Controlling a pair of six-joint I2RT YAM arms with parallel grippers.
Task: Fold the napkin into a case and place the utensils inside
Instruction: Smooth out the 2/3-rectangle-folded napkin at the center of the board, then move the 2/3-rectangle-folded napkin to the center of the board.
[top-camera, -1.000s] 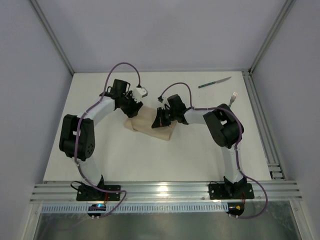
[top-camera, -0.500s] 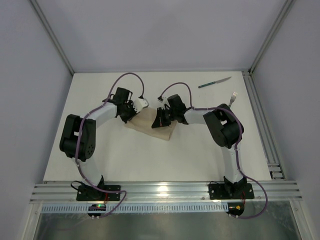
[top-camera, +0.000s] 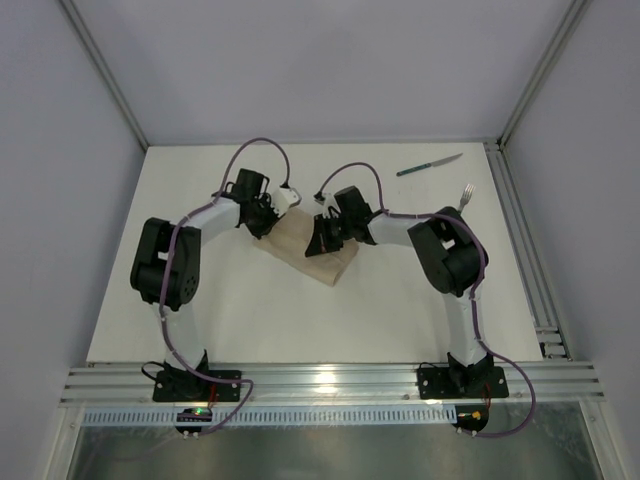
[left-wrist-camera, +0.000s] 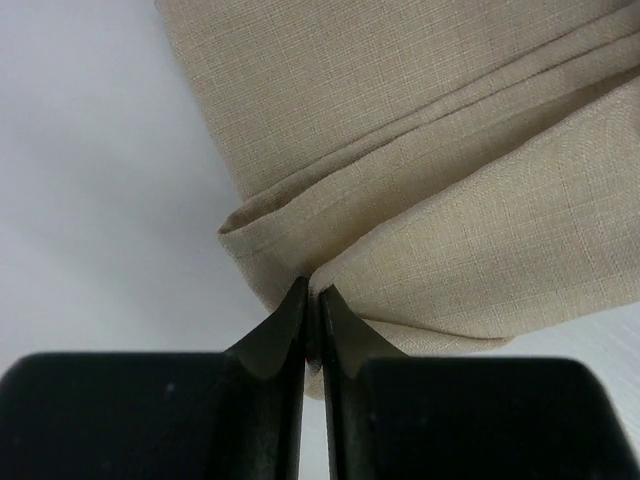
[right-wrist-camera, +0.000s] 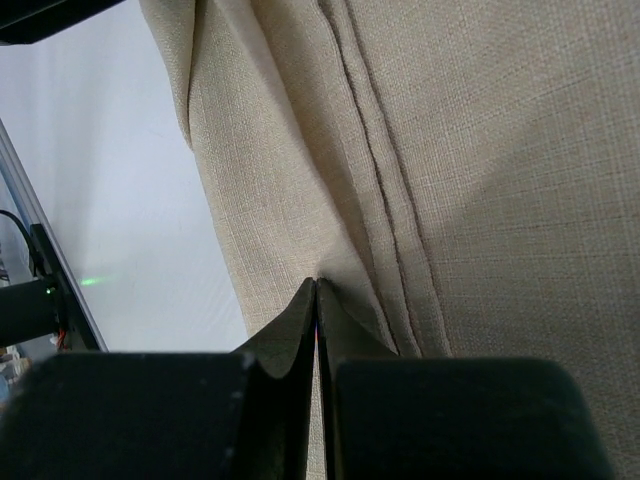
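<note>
**Napkin (top-camera: 322, 262) pinched from both sides, mid-fold**

The napkin lies partly folded at mid-table (top-camera: 250, 320), its hemmed layers stacked. The left gripper (left-wrist-camera: 312, 292) is pressed together on a folded corner, and the right gripper (right-wrist-camera: 316, 285) nips a creased edge. The fold likely goes best if both arms move together, keeping the cloth taut and the hems aligned. The knife (top-camera: 428, 165) and fork (top-camera: 465, 196) lie close together, far right.

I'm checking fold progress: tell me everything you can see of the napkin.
The napkin is a beige-tan woven cloth, folded into several layers with stitched hem lines showing, lying near the middle of the white table. The left gripper pinches a folded corner; the right gripper pinches a fold beside the hem lines. Nothing else touches it.
</note>
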